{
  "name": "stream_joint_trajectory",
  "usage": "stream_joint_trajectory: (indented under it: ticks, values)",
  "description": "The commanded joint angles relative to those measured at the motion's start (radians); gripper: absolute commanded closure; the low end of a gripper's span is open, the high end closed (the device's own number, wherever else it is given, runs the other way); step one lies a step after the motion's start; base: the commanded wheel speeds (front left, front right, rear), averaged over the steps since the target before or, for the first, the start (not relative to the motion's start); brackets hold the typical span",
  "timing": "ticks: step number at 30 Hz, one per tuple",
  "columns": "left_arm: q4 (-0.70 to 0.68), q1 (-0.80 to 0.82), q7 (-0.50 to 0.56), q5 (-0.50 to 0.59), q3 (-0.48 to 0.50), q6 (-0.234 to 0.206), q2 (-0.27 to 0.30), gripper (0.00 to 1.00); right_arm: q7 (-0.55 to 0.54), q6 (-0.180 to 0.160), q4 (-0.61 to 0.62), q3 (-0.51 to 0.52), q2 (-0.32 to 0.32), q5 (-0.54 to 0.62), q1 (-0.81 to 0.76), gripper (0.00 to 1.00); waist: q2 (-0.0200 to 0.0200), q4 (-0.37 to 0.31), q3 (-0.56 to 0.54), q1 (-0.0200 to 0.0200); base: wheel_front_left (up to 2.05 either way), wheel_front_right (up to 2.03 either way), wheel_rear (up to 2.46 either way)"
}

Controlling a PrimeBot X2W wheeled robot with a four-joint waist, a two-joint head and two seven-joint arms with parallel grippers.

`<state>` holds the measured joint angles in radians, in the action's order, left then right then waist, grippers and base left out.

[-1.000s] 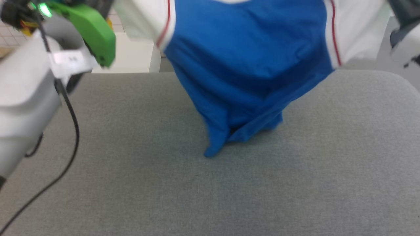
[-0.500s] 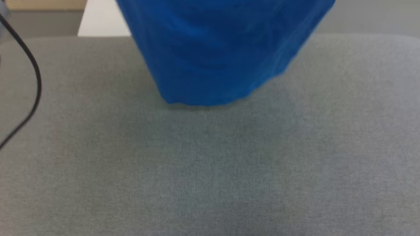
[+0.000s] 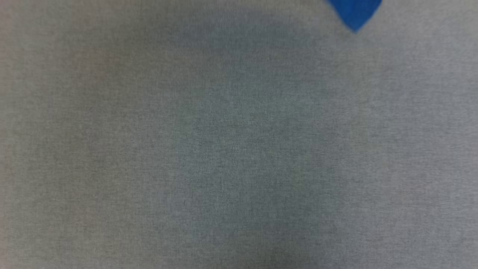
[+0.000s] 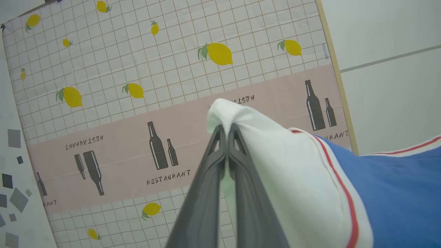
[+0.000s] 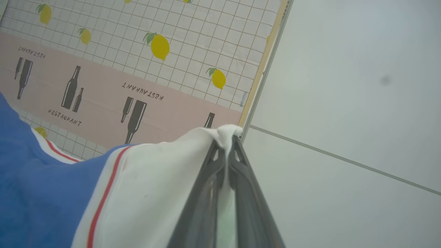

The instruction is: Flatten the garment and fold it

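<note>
The garment hangs in the air between my two arms. Its blue bottom corner (image 3: 354, 15) dips into the top right of the head view, above the grey padded table (image 3: 224, 149). In the left wrist view my left gripper (image 4: 226, 128) is shut on a bunched white sleeve (image 4: 275, 155), and the red-striped seam and blue body (image 4: 396, 193) trail to the right. Seen from the right wrist, my right gripper (image 5: 227, 139) is shut on the other white sleeve (image 5: 165, 179), the blue body (image 5: 34, 179) hanging to the left.
Behind the raised garment stands a panel covered in a lemon-and-bottle patterned cloth (image 4: 137, 103) with a wooden edge, next to a pale wall (image 5: 344, 103). The grey table surface spreads across the head view.
The head view has tilted down over the table, so the arms and most of the shirt left it. The blue hem, resting on the table a second ago, now hangs near the top edge.
</note>
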<state>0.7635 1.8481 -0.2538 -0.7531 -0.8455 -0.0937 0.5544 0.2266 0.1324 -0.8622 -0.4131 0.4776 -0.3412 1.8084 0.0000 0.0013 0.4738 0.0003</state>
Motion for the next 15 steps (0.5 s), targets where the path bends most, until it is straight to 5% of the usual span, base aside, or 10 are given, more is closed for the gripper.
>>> stream_joint_trajectory:
  ticks: [1,15]
  values:
    - [-0.009,0.017,-0.007,0.019,0.015,-0.008,0.004,1.00,0.010,-0.002,-0.015,0.007,-0.006,0.016,0.023,1.00,0.0000,0.010,0.050,-0.0003,0.00,0.00,0.00]
    - [-0.110,-0.228,-0.008,0.055,0.135,-0.022,0.033,1.00,0.034,-0.002,-0.052,-0.015,-0.047,0.051,-0.119,1.00,0.0000,0.004,0.003,-0.0003,0.00,0.00,0.00]
